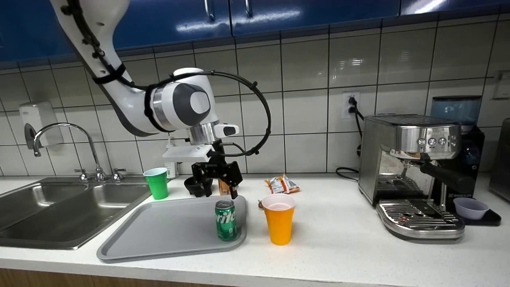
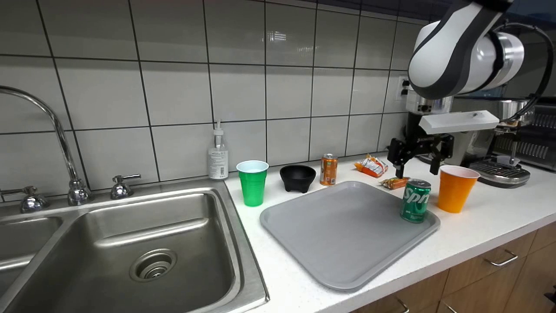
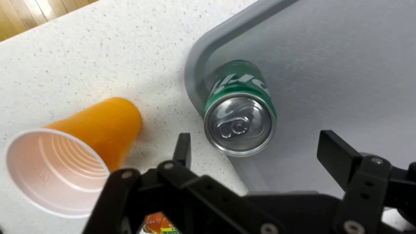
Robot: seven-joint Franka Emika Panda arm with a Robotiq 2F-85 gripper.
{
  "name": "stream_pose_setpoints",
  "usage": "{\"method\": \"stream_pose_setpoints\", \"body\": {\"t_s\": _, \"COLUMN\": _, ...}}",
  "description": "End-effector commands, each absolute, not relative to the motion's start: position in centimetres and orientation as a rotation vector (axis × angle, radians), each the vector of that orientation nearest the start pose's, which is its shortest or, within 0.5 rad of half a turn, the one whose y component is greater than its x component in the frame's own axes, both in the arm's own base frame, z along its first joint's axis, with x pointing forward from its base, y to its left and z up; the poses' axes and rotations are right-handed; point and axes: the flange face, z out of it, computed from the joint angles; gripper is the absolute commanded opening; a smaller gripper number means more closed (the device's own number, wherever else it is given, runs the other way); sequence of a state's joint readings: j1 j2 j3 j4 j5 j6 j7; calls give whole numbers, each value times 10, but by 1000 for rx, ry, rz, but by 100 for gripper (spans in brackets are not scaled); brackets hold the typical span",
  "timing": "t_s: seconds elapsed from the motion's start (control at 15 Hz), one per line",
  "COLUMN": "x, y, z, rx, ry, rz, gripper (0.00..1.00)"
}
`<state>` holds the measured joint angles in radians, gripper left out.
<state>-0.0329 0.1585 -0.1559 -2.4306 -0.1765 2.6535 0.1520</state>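
Soda can [image 3: 240, 122], green with white lettering, stands upright on the grey tray [image 2: 334, 239], near a rounded corner and just inside the edge that faces the orange cup [image 2: 456, 191]. Its silver lid, with the pull tab, faces up. Above that end of the tray hangs the hand [image 2: 417, 168], fingers pointing down and spread wide, with hold of nothing; the can shows apart from the fingertips [image 3: 182, 148] in every view. From the wrist, the lid appears between the two fingertips, nearer the one on the cup's side. A white and grey arm [image 1: 191, 104] with a black cable looped along it carries the hand.

The cup stands upright on the white table [image 1: 330, 247], just beside the tray. Behind it lie a small snack packet [image 2: 394, 183], near the tray's edge, and a larger crumpled snack bag [image 1: 282, 184] closer to the tiled wall [image 1: 306, 111]. Back beyond the tray, an orange can [image 2: 329, 169] stands upright, with a black bowl [image 2: 297, 180] on short legs next to it. A green cup [image 2: 253, 189], pale inside, stands between that bowl and the metal sink [image 2: 246, 261]; a pump bottle [image 2: 218, 158] is near the sink's back corner, close to the wall. At the back of the sink rises a curved tap [image 2: 63, 148]. Farther along the table, on the opposite side from the sink, a steel coffee machine [image 1: 414, 135] has a pale bowl [image 1: 471, 209] beside its base. Blue cupboards [image 1: 314, 18] run above the wall.
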Motion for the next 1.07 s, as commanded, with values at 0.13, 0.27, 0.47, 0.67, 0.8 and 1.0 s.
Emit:
{"method": "stream_pose_setpoints", "body": {"t_s": 0.13, "x": 484, "y": -99, "z": 241, "rx": -3221, "ry": 348, "rz": -87, "gripper": 100}}
{"method": "stream_pose_setpoints", "body": {"t_s": 0.27, "x": 484, "y": -100, "z": 237, "rx": -3213, "ry": 360, "rz": -72, "gripper": 100}}
{"method": "stream_pose_setpoints", "body": {"t_s": 0.47, "x": 484, "y": -100, "z": 230, "rx": -3199, "ry": 385, "rz": -50, "gripper": 100}}
{"method": "stream_pose_setpoints", "body": {"t_s": 0.67, "x": 485, "y": -102, "z": 223, "rx": -3188, "ry": 412, "rz": -30, "gripper": 100}}
{"method": "stream_pose_setpoints", "body": {"t_s": 0.8, "x": 485, "y": -103, "z": 219, "rx": -3183, "ry": 424, "rz": -18, "gripper": 100}}
{"method": "stream_pose_setpoints", "body": {"t_s": 1.0, "x": 486, "y": -105, "z": 215, "rx": -3180, "ry": 436, "rz": -7, "gripper": 100}}
